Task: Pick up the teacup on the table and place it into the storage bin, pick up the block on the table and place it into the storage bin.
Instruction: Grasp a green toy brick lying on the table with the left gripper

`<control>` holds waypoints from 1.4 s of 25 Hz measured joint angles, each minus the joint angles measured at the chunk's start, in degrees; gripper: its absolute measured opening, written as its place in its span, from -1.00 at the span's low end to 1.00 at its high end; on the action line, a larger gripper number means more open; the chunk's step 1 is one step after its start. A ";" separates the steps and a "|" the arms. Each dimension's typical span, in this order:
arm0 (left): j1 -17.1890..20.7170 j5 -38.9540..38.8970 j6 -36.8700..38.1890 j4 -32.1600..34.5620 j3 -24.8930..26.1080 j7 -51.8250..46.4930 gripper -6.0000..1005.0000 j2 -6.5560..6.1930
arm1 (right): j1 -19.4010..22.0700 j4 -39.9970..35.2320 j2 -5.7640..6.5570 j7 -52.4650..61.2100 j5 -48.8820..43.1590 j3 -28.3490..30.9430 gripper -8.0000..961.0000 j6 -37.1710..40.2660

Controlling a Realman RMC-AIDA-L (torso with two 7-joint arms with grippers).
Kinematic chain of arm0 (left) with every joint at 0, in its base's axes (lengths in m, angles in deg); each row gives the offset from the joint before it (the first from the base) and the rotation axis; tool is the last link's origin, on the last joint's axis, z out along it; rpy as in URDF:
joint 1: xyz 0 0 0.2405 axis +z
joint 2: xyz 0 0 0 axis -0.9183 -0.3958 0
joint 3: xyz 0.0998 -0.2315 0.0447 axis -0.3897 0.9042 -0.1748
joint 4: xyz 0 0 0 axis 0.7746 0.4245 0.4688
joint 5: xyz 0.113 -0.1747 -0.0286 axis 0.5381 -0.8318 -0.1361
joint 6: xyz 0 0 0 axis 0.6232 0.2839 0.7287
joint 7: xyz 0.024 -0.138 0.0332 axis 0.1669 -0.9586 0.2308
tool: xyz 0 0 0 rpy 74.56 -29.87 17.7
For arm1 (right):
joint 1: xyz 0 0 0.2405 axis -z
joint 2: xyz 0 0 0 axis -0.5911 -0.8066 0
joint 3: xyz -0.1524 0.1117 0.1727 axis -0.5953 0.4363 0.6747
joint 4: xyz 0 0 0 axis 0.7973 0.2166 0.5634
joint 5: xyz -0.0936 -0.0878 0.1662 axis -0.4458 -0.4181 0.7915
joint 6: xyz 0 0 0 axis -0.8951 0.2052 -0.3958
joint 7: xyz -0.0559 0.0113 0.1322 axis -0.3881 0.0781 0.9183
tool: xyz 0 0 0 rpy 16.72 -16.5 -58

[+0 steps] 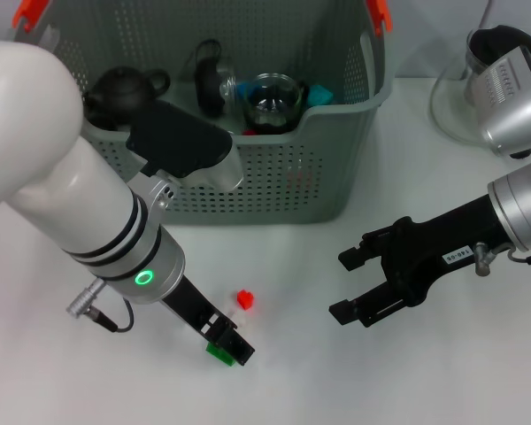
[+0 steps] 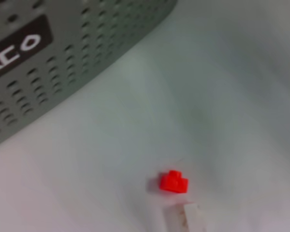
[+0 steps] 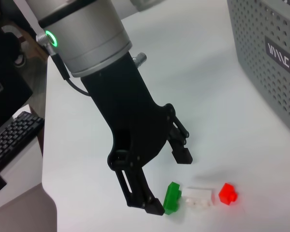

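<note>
The left gripper (image 1: 227,341) is low over the white table (image 1: 407,381), fingers spread apart with the small green plastic block (image 1: 218,352) just beside one fingertip. A small white plastic block (image 3: 198,197) lies next to it, then a small red studded plastic block (image 1: 244,299). Behind stands the large grey-green perforated plastic storage bin (image 1: 274,181), holding a black teapot (image 1: 122,88) and a clear glass teacup (image 1: 272,102). The right gripper (image 1: 352,283) hovers above the table with fingers parted, holding nothing.
</note>
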 joint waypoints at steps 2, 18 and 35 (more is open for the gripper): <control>-0.22 0.30 -0.41 -0.61 -0.40 -0.04 0.79 0.00 | 0.00 0.06 -0.03 -0.06 0.00 0.03 0.93 -0.12; -0.57 0.64 -2.16 -1.95 -2.48 -0.27 0.77 0.09 | -0.08 0.06 -0.18 -0.33 0.00 0.39 0.93 -0.40; -0.62 1.69 -3.59 -3.43 -5.27 -0.33 0.75 0.09 | -0.08 0.32 -0.17 -0.47 0.00 0.41 0.93 -0.40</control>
